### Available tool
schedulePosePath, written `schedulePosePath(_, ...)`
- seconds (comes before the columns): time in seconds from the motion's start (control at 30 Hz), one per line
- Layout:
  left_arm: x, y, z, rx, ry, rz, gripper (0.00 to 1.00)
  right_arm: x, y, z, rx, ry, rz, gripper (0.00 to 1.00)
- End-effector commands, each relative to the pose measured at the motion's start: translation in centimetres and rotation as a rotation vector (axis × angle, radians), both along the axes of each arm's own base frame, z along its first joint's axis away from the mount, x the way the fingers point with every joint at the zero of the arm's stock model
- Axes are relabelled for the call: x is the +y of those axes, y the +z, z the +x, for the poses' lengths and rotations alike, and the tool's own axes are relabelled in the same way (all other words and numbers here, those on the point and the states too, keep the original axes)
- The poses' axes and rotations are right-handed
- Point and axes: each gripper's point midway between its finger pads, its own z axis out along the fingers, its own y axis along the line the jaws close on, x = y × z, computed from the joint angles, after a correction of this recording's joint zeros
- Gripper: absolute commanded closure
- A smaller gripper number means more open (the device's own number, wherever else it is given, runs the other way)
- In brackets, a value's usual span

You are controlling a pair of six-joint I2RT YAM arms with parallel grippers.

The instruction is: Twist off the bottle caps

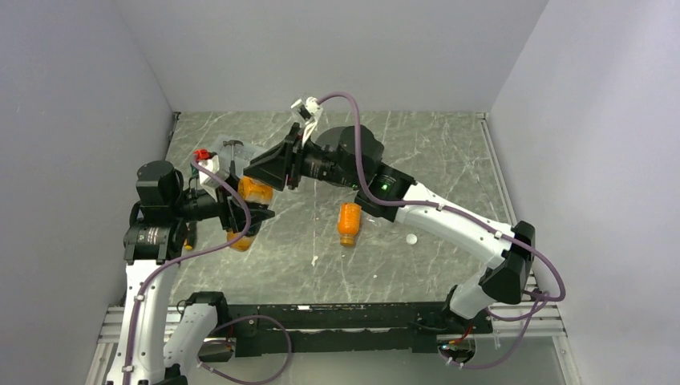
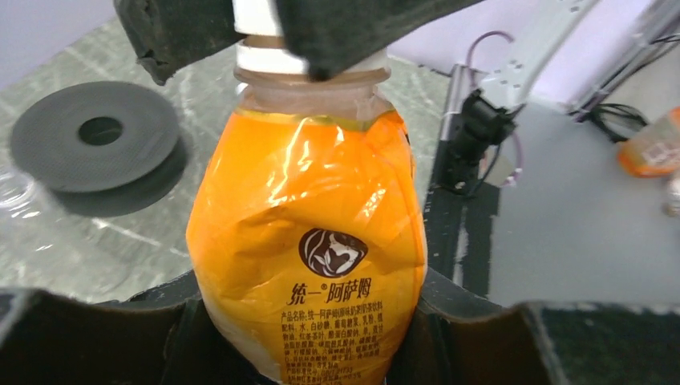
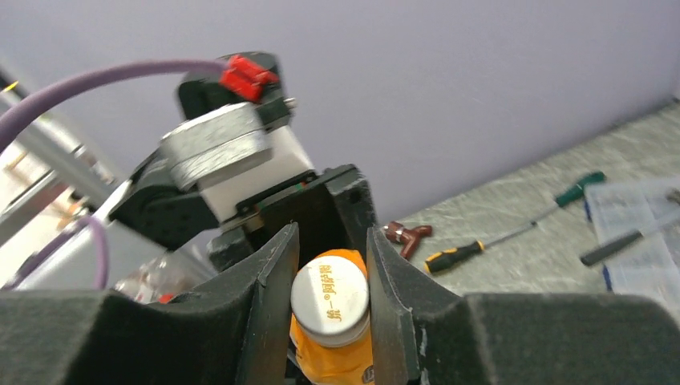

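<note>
Left hand (image 1: 244, 215) closed round the body of a crinkled orange plastic bottle (image 2: 309, 224). Right hand (image 3: 330, 273) clamped tight on its white round screw cap (image 3: 329, 298). Second orange bottle (image 1: 349, 223) lies mid grey marbled tabletop (image 1: 449, 160), loose white cap (image 1: 411, 238) nearby.

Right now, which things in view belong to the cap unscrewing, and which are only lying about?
Belong to the job: held orange bottle; its white cap; second orange bottle, lying down; loose white cap.
Only lying about: black disc with a hole; screwdriver.
</note>
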Motion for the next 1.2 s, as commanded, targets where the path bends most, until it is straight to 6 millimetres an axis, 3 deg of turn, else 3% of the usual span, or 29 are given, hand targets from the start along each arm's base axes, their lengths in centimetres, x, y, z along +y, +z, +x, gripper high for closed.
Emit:
schedulePosePath(0.0,-0.9,3.4,-2.6,0.013,-0.145,-0.074,0.79,-2.5,5.7,-6.4,-0.228,0.316,0.146,1.00)
schedulePosePath(0.17,-1.1,4.1,-3.9,0.046,-0.186,-0.093,0.80,-3.1,5.4,-7.6,-0.273,0.415,0.145,1.00)
schedulePosePath(0.23,-1.1,4.0,-4.0,0.039,-0.183,-0.087,0.80,-3.0,4.7,-7.1,-0.277,0.410,0.121,1.00)
schedulePosePath(0.27,-1.0,3.9,-4.0,0.042,-0.173,-0.083,0.80,-3.0,4.5,-6.5,-0.271,0.390,0.108,0.92)
schedulePosePath(0.37,-0.7,3.0,-2.9,-0.014,-0.121,-0.035,0.79,-3.3,4.2,-3.6,-0.242,0.228,0.072,0.36)
schedulePosePath(0.43,-0.3,2.2,-1.8,-0.045,-0.065,0.005,0.79,-3.7,4.4,-1.9,-0.224,0.114,0.055,0.18)
schedulePosePath(0.5,0.3,1.5,-0.6,-0.089,-0.002,0.047,0.80,-4.2,4.9,-1.0,-0.201,0.035,0.064,0.09)
schedulePosePath(0.67,1.8,0.2,1.8,-0.199,0.142,0.131,0.79,-4.7,6.1,-0.6,-0.156,-0.146,0.083,0.07)
schedulePosePath(0.8,2.3,0.3,2.4,-0.240,0.185,0.153,0.79,-4.0,3.7,2.7,0.000,-0.301,-0.048,0.17)
schedulePosePath(1.0,2.8,0.4,3.3,-0.245,0.231,0.160,0.80,-1.7,1.2,3.3,0.062,-0.272,-0.119,0.23)
schedulePosePath(1.17,2.8,0.2,3.3,-0.235,0.236,0.163,0.80,-1.0,1.0,2.9,0.071,-0.242,-0.101,0.29)
